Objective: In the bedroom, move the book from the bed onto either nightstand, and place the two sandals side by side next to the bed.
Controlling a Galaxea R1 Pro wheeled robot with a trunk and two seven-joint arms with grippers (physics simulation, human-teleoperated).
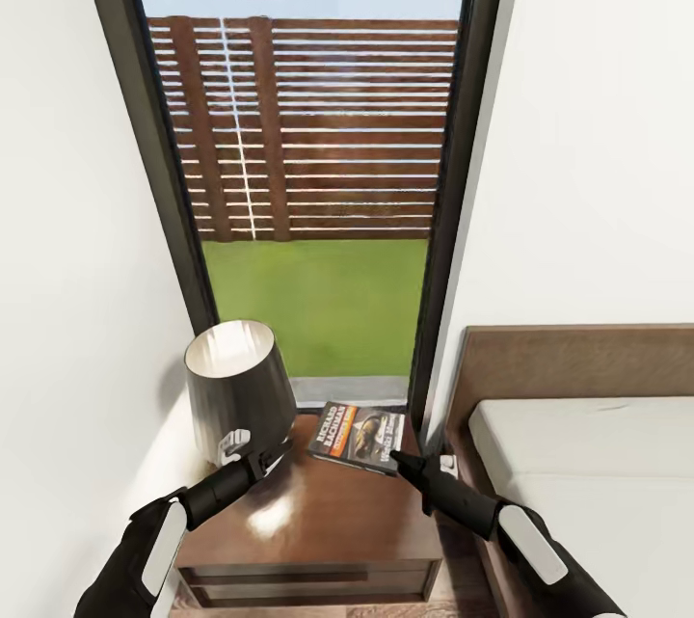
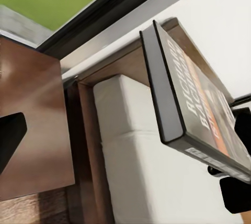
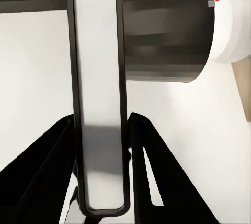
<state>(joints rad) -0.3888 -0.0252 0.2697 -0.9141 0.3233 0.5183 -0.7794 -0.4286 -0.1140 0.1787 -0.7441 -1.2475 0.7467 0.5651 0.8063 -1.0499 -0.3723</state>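
Observation:
My right gripper (image 1: 397, 457) is shut on the book (image 1: 357, 435), a dark paperback with white lettering and an orange band. It holds the book by a corner over the back right of the nightstand (image 1: 328, 522). I cannot tell whether the book touches the glossy top. In the right wrist view the book's white page edge (image 3: 99, 103) stands between the two black fingers. The left wrist view shows the book (image 2: 201, 109) tilted in front of the bed (image 2: 146, 182). My left gripper (image 1: 275, 454) is open, beside the lamp. The sandals are out of view.
A dark lamp (image 1: 236, 387) with a pale inner shade stands on the nightstand's left half. The bed (image 1: 598, 473) and its brown headboard (image 1: 578, 358) lie to the right. A tall dark-framed window (image 1: 318, 165) rises behind, and a white wall is close on the left.

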